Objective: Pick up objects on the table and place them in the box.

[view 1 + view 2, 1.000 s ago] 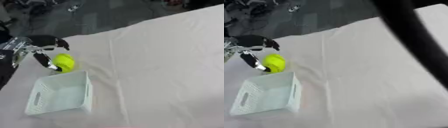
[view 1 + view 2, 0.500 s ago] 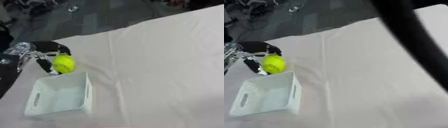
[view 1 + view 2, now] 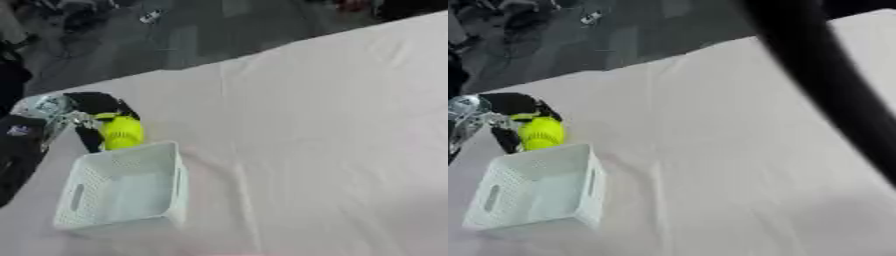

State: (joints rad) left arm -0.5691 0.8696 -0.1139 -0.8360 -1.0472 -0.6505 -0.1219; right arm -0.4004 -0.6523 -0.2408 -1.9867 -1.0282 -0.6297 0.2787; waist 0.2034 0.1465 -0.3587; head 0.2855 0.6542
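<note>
The left robot hand (image 3: 87, 116) comes in from the left edge of the view, its black fingers and thumb curled around a yellow-green ball (image 3: 122, 132), so the ball is grasped between them. The ball sits just beyond the far rim of the white perforated box (image 3: 122, 187), close to that rim; whether it touches the rim cannot be told. The box stands on the desk (image 3: 332, 130), which is covered with a white cloth showing a few soft creases, and its inside appears empty, with slotted handles visible in its side walls. It lies near the desk's left edge, turned a little askew. Beyond the far edge of the desk is a dark grey floor (image 3: 184, 40) with some blurred items too unclear to name. In the right eye view a thick black blurred band (image 3: 824, 85) crosses the upper right, close to the camera; what it is cannot be made out. The right robot hand shows in neither view.
</note>
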